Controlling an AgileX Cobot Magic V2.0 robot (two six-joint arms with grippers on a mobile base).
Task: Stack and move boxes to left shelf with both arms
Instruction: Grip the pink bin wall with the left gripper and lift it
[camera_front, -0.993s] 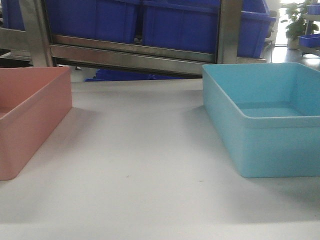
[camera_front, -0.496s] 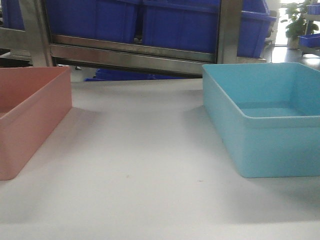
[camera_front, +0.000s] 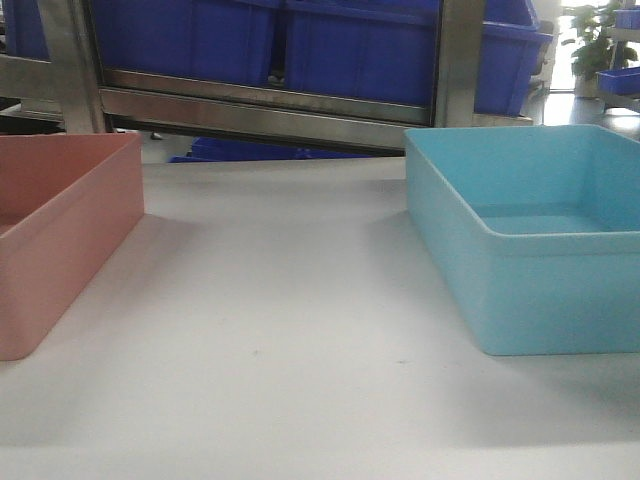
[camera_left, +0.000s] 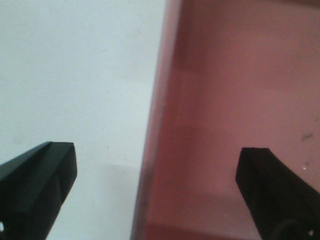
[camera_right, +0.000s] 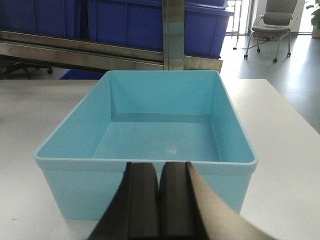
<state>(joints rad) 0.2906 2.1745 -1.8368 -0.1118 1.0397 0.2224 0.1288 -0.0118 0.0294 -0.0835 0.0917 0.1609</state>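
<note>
The left gripper (camera_left: 156, 165) was held wide open astride the pink bin (camera_left: 240, 100)'s wall, one finger outside over the table (camera_left: 75, 65). The right gripper (camera_right: 160, 172) was pressed together, empty, at the turquoise bin (camera_right: 150, 135)'s near rim. Both bins were set well apart.

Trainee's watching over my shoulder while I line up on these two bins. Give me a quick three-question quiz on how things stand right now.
1. True or false: the pink bin sits inside the turquoise bin.
2. The left gripper is: A) shut on nothing; B) open, one finger on each side of the pink bin's wall; C) clamped on the turquoise bin.
3. Fill in: the right gripper, facing the turquoise bin's near wall, is ____.
Key: 1 false, they stand apart on the table; 2 B; 3 shut.
</note>
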